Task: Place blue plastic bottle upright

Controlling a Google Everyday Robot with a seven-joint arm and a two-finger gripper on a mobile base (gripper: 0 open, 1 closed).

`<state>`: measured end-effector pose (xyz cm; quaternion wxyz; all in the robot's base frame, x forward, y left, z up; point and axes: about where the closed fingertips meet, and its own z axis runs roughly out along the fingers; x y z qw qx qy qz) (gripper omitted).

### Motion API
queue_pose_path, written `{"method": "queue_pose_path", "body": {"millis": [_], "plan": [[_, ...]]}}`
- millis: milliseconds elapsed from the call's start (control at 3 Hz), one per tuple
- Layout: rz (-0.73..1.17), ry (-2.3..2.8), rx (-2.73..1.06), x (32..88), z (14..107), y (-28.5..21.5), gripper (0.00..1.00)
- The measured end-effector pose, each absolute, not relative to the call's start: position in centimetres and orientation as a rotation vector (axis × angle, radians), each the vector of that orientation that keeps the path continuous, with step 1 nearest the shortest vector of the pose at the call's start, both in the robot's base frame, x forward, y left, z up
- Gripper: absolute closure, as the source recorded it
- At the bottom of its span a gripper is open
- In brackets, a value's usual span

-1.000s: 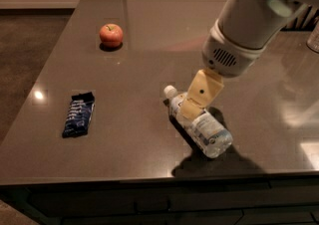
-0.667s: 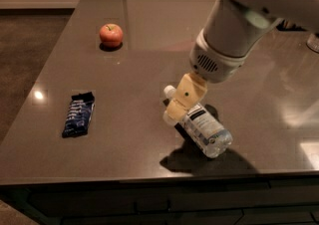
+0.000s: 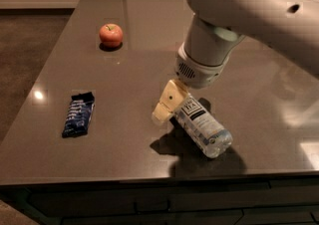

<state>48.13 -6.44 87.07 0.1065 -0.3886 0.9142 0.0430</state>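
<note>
The blue plastic bottle point(image 3: 203, 128) lies on its side on the dark table point(image 3: 129, 139), right of centre near the front edge. Its clear ribbed base points to the front right, and its white label with a dark blue square faces up. My gripper point(image 3: 168, 104) hangs from the large white arm point(image 3: 209, 55) and is down at the bottle's cap end, just above its shoulder. The white cap is hidden behind the gripper.
A red apple point(image 3: 110, 35) sits at the back left of the table. A flat dark-blue snack packet point(image 3: 79, 114) lies at the front left. The table's front edge point(image 3: 149, 176) runs just below the bottle.
My arm has moved left and down along the bottle, so the gripper now covers the cap end. The bottle has stayed lying in the same place.
</note>
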Motion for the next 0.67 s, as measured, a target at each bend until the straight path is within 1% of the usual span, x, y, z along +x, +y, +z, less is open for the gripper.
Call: {"method": "queue_pose_path", "body": {"millis": [333,667], "plan": [[0.111,2.738,-1.116,48.37,85.84,-6.49,0.0],[0.082,2.762,-1.101,48.07,85.21,-6.6,0.16]]}}
